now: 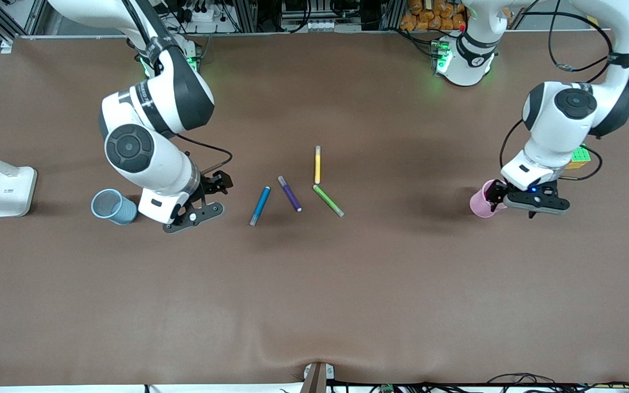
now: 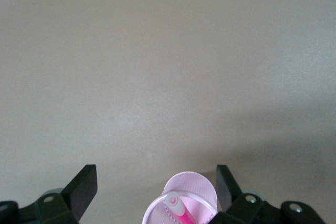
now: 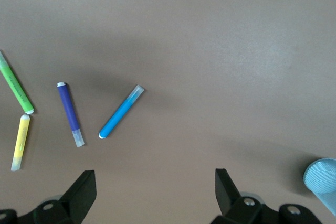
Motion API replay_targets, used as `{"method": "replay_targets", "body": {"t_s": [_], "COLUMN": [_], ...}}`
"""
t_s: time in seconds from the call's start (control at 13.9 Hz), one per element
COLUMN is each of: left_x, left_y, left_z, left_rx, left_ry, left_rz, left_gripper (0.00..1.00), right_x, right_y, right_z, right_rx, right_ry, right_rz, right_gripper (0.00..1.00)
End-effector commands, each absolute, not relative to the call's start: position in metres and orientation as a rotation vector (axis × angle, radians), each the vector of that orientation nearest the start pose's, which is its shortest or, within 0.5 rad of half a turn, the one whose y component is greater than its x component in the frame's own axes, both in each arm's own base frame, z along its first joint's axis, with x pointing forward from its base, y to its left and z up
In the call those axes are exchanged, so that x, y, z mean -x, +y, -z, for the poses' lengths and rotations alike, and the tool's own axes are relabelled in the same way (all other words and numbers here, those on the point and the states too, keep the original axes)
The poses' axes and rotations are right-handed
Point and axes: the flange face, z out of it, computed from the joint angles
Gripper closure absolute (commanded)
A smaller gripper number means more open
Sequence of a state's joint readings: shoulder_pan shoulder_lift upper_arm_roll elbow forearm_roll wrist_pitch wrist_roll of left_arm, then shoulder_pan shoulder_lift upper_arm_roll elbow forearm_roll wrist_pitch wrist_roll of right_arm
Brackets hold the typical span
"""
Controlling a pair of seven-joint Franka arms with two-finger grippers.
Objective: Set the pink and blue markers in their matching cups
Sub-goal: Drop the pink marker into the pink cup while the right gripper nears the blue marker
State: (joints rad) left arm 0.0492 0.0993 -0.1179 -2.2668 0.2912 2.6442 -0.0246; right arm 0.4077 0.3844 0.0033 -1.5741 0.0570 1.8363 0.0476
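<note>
Apparently unlabelled pink marker [image 2: 177, 211], pink cup [image 2: 195, 186]

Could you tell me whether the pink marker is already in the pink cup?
Yes, it is in. The left wrist view shows the pink marker standing inside the pink cup, directly below the open left gripper.

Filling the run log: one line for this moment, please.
pink marker: in pink cup | left gripper: open, over it | blue marker: on table | blue cup: empty | right gripper: open, between them
</note>
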Motion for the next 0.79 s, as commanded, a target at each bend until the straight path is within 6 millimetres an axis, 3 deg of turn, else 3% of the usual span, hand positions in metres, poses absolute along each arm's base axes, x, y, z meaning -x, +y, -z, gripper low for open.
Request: {"method": "replay_targets", "body": {"t_s": [0.0, 0.36, 0.5, 0.72], "left_x": [-0.57, -0.59, -0.594, -0.598], "left_y": [-0.067, -0.091, -0.103, -0.104], "left_z": [-0.378, -0.424, -0.445, -0.465], "left_rx": [2.92, 3.004, 3.002, 3.002], "left_ry": [0.409, 0.327, 0.34, 0.331], "left_rz": [0.352, 0.182, 0.123, 0.112], "left_gripper": [0.0, 0.0, 0.0, 0.0], "right_x": [-0.596, -0.598, -0.598, -0.597], "right_y": [0.282, 0.311, 0.313, 0.315], "right_z": [-0.385, -0.341, -0.334, -0.33], "right_rx": [3.084, 3.103, 3.105, 3.107], "right_ry": [-0.423, -0.265, -0.24, -0.245], "right_rz": [-0.178, -0.128, -0.124, -0.133], "right_gripper": [0.0, 0.0, 0.0, 0.0]}}
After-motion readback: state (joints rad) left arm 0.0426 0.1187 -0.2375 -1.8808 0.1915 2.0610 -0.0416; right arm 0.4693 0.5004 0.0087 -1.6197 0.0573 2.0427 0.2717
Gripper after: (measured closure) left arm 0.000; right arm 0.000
